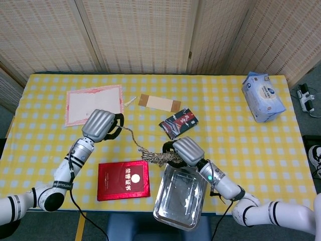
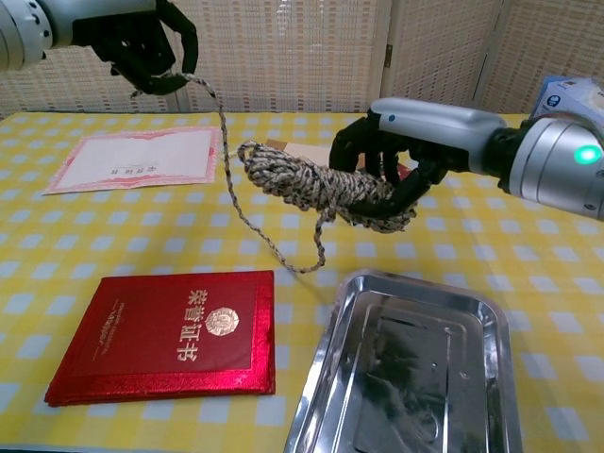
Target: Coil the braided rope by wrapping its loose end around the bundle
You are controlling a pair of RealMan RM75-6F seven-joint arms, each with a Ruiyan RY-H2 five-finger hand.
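Note:
My right hand (image 1: 184, 149) (image 2: 401, 151) grips the coiled bundle of braided rope (image 2: 316, 189) (image 1: 158, 157), held in the air above the table over the left rim of the metal tray. From the bundle the loose end (image 2: 229, 175) (image 1: 132, 139) sags in a loop and rises to my left hand (image 1: 102, 126) (image 2: 142, 42), which pinches it high above the table at the upper left. Both hands are lifted off the checked cloth.
A metal tray (image 1: 196, 192) (image 2: 472, 321) lies at the front edge and a red certificate folder (image 1: 123, 179) (image 2: 170, 330) to its left. Behind are a pink-bordered certificate (image 1: 94, 104), a tan strip (image 1: 159, 103), a dark packet (image 1: 179, 122) and a tissue pack (image 1: 262, 96).

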